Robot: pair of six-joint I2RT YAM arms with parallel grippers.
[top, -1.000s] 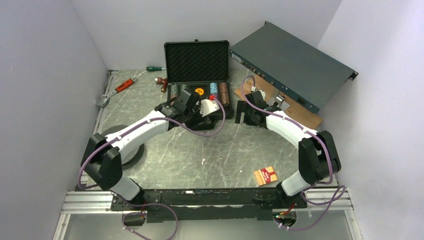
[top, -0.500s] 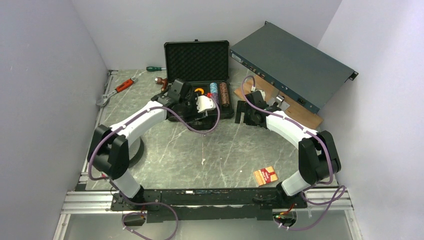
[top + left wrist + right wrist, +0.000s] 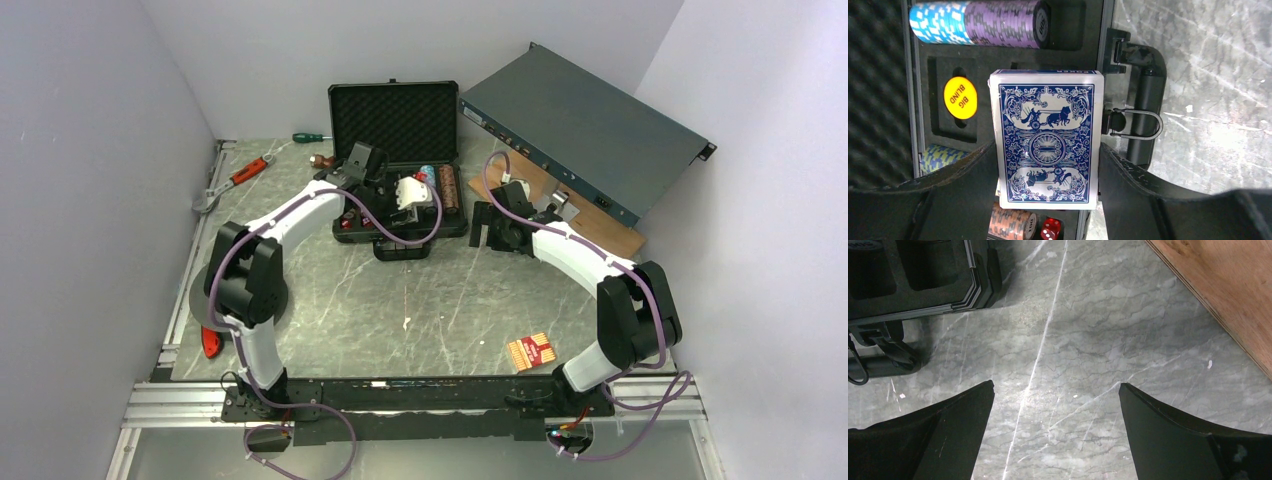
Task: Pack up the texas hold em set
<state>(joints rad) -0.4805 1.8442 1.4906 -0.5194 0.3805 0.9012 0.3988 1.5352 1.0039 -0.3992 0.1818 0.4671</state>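
I see the black case [image 3: 1073, 60] open, its egg-crate lid [image 3: 393, 122] upright. My left gripper [image 3: 1048, 147] clamps the blue deck [image 3: 1047, 125] over the tray, where blue-and-purple chips [image 3: 978, 22] lie sideways in a slot beside a yellow Big Blind button [image 3: 960, 97] and a red die [image 3: 1050, 230]. The red deck [image 3: 531, 351] lies well apart on the table [image 3: 400, 300]

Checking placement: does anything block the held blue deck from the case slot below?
Possibly. A yellow Big Blind button lies in the foam recess beneath the blue deck, held by the left fingers; chips and a red die also show.
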